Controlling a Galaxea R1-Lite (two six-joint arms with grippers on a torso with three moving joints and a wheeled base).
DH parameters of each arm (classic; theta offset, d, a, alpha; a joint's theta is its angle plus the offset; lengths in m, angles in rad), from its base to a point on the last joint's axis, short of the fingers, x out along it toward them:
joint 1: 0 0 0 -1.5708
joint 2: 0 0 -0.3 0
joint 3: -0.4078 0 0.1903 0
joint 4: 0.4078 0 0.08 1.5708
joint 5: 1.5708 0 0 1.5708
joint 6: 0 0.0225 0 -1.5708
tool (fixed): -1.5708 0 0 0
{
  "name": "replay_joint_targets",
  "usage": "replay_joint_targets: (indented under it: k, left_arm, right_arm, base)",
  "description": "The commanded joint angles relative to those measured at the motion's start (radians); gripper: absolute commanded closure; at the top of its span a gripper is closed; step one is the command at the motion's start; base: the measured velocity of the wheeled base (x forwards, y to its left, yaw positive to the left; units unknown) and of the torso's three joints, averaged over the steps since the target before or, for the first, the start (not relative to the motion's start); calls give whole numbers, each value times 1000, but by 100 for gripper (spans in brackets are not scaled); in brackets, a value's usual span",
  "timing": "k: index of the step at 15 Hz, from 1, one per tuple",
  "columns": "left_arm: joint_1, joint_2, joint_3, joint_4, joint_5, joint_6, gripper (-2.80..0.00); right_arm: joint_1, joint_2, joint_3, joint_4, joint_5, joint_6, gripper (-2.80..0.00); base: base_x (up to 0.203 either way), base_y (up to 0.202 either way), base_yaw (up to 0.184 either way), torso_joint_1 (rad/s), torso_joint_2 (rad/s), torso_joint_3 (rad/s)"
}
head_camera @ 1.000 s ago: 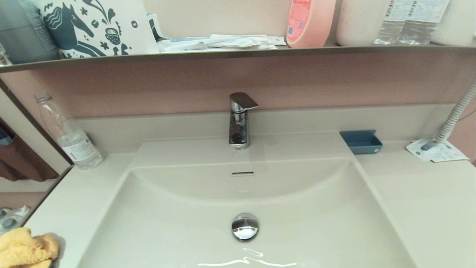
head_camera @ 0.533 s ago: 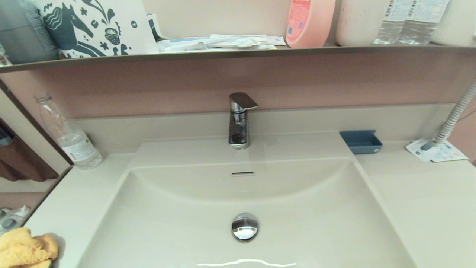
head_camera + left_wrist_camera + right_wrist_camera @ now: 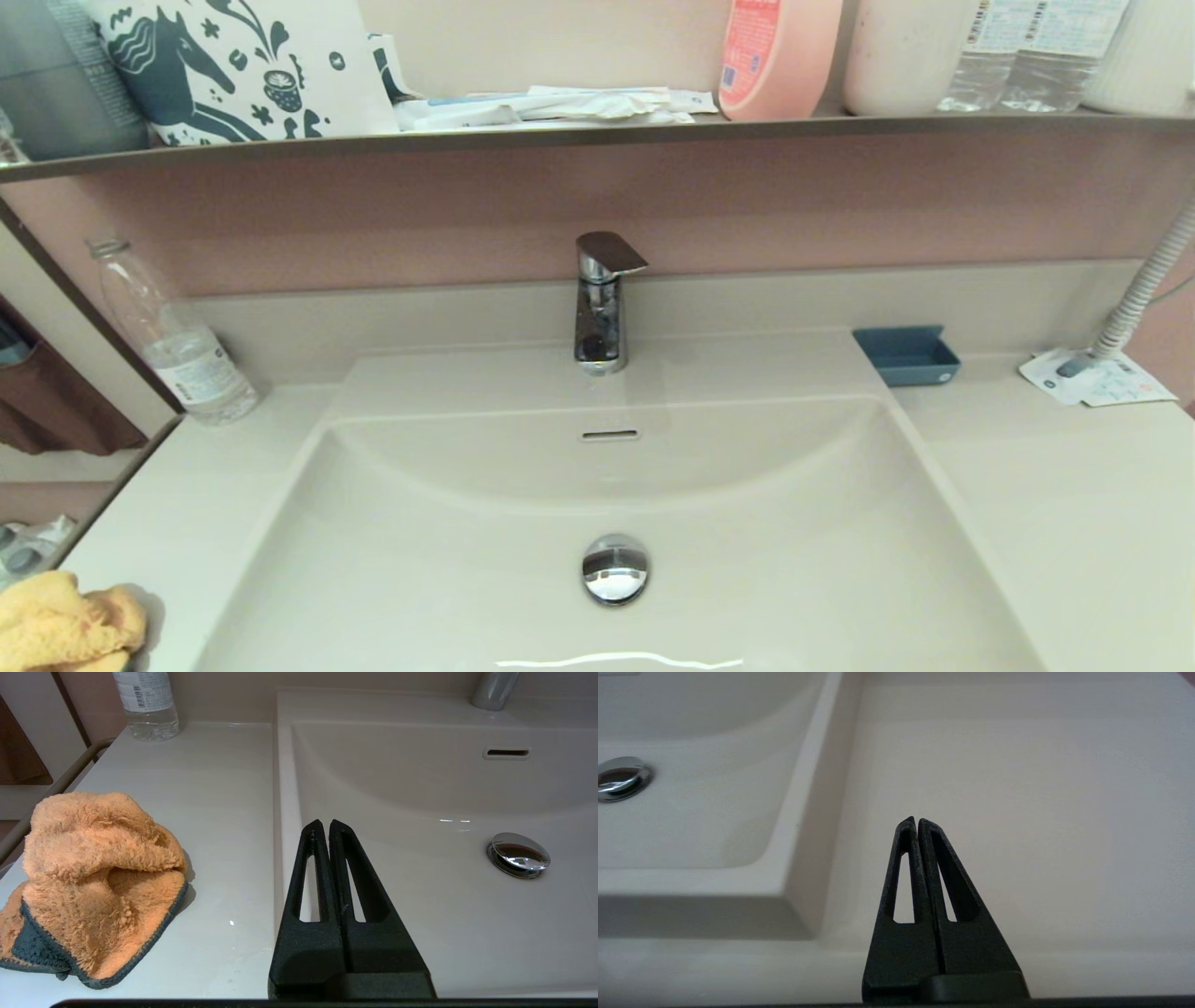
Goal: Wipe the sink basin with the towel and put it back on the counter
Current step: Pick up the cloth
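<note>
Towel (image 3: 100,884) lies bunched in a loose heap on the surface (image 3: 219,812), at its front left corner, just beside the left rim of the sink basin (image 3: 420,788) but not in it. Nothing holds it. The left claw (image 3: 325,828) hangs over that rim with its two fingers pressed together on nothing, the towel well off to its side. The right claw (image 3: 916,823) is likewise closed and empty, over the bare surface beside the basin's right rim.

Whether the wipe is done cannot be read from the basin, which shows only a glint of light near its front. Judging by the untouched heap and two empty claws, either the pick-up has not begun or the towel is already returned. If the first, the left claw would need to spread its fingers, swing toward the front left corner and come down on the highest fold.

From the head view only a sliver of towel (image 3: 65,630) shows at the corner and neither claw appears. The left wrist view shows the whole cloth, its grey-blue hem, and the drain plug (image 3: 518,854).
</note>
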Motion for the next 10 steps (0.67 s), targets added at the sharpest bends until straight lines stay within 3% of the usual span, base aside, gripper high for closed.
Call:
replay_joint_targets:
  k: [1,4,10]
  left_arm:
    - [0,0,0,-1,0,-1,0]
    - [0,0,0,-1,0,1,0]
    - [0,0,0,-1,0,-1,0]
  right_arm:
    - [0,1,6,-4,-42,-12,0]
    - [0,1,73,-166,-93,-23,0]
    - [0,1,75,-114,-93,-10,0]
  base:
    - [0,0,0,0,0,0]
    - [0,0,0,0,0,0]
    - [0,0,0,0,0,0]
